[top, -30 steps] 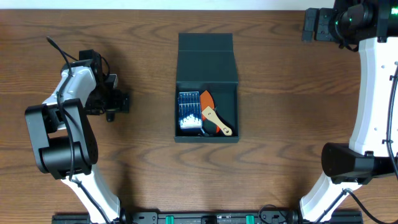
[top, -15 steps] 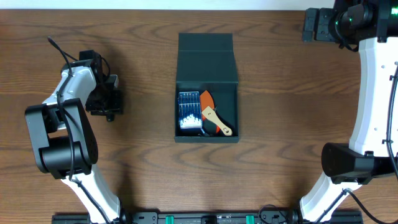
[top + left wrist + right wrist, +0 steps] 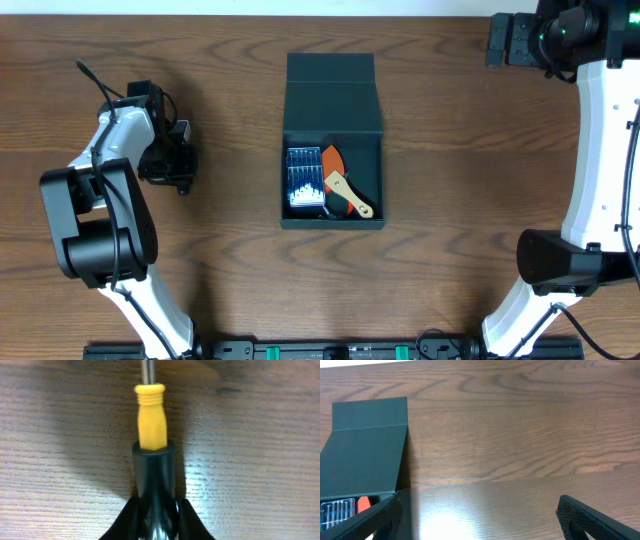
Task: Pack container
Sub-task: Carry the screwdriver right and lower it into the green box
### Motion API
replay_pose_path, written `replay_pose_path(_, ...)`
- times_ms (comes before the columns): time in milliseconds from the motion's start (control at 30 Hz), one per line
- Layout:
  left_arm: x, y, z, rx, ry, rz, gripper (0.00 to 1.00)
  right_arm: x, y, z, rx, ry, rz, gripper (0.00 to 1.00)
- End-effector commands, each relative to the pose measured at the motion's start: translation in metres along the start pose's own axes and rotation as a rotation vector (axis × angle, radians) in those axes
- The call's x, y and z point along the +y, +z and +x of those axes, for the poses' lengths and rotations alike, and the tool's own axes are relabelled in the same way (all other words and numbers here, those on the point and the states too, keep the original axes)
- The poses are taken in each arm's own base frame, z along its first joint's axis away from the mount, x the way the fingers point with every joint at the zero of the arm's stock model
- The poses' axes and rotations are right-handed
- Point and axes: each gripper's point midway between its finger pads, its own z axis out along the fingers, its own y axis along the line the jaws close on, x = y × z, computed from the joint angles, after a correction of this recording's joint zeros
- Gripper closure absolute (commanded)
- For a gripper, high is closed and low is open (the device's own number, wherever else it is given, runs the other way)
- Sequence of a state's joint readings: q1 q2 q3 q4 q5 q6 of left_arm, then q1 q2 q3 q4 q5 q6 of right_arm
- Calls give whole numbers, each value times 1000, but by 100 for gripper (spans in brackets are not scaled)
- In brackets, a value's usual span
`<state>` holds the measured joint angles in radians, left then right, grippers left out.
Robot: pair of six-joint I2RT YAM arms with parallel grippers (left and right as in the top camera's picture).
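Note:
The container (image 3: 333, 120) is a dark teal-green box in the middle of the table. Its flap lid (image 3: 330, 88) lies open toward the far side, and the box also shows in the right wrist view (image 3: 365, 450). Inside lie a blue case of bits (image 3: 304, 180) and an orange and wooden tool (image 3: 346, 192). My left gripper (image 3: 177, 166) is low over the table at the left. In the left wrist view it (image 3: 156, 512) is shut on the black handle of a screwdriver (image 3: 151, 420) with a yellow collar. My right gripper (image 3: 505, 40) hovers at the far right, and its wrist view shows it (image 3: 480, 522) open and holding nothing.
The bare wooden tabletop (image 3: 460, 200) surrounds the box. The screwdriver's metal shaft (image 3: 146, 369) points away from my left gripper along the table. The right arm's base (image 3: 560, 260) stands at the near right and the left arm's base (image 3: 95, 230) at the near left.
The left gripper's jaws have closed from wide open onto the screwdriver handle. The right arm and the box have not moved.

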<state>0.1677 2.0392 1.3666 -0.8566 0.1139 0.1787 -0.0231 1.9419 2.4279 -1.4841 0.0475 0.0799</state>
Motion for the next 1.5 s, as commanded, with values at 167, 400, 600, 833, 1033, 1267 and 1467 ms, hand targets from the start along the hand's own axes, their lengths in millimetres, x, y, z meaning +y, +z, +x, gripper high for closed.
replay_pose_path(167, 0, -4, 0, 10, -34, 7, 94, 0, -4, -1, -9, 15, -3, 1)
replay_pose_path(400, -1, -43, -17, -71, -85, 2, 94, 0, -4, -1, -9, 15, -3, 1)
replay_pose_path(600, -6, -111, -29, -227, -77, -7, 94, 0, -4, -1, -9, 15, -3, 1)
replay_pose_path(833, -71, -180, -22, -409, 25, 140, 94, 0, -4, -1, -9, 15, -3, 1)
replay_pose_path(1033, -150, -212, 6, -464, 164, 220, 94, 0, -4, -1, -9, 15, -3, 1)
replay_pose_path(1267, -233, -209, 42, -406, 256, 298, 94, 0, -4, -1, -9, 15, -3, 1)
replay_pose_path(1467, -281, -190, 71, -316, 276, 327, 94, 0, -4, -1, -9, 15, -3, 1)
